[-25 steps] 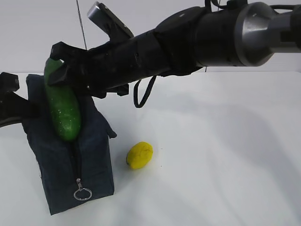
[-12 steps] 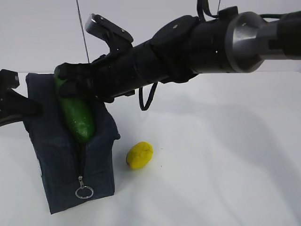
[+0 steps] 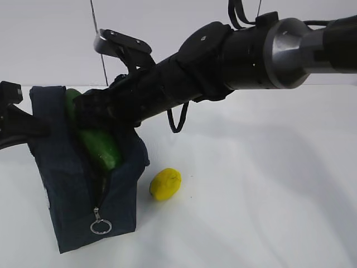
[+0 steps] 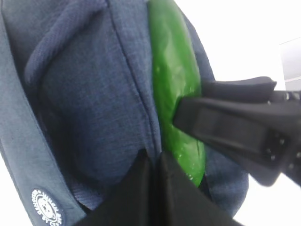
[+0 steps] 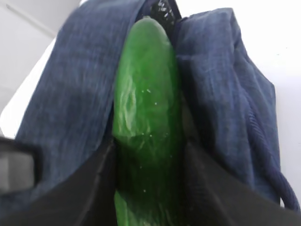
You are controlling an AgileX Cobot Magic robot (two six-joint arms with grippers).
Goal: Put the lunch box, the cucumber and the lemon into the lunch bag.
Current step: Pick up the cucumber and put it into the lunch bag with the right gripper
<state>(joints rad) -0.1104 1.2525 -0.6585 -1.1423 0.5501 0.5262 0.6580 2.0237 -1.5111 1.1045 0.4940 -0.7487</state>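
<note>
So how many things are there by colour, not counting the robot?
Green: 1, the cucumber
Yellow: 1, the lemon
Navy: 1, the lunch bag
Total: 3

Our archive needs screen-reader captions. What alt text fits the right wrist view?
A green cucumber sits gripped between the right gripper's black fingers, its far end pushed into the open slit of a navy lunch bag.

One cucumber point(image 3: 100, 146), one lemon point(image 3: 165, 183) and one lunch bag point(image 3: 67, 190) with one silver ring pull point(image 3: 101, 226) and one round white logo point(image 4: 48, 207); two robot arms, the right point(image 3: 223, 61) and the left point(image 3: 12, 120), over one white tabletop point(image 3: 262, 184)
</note>
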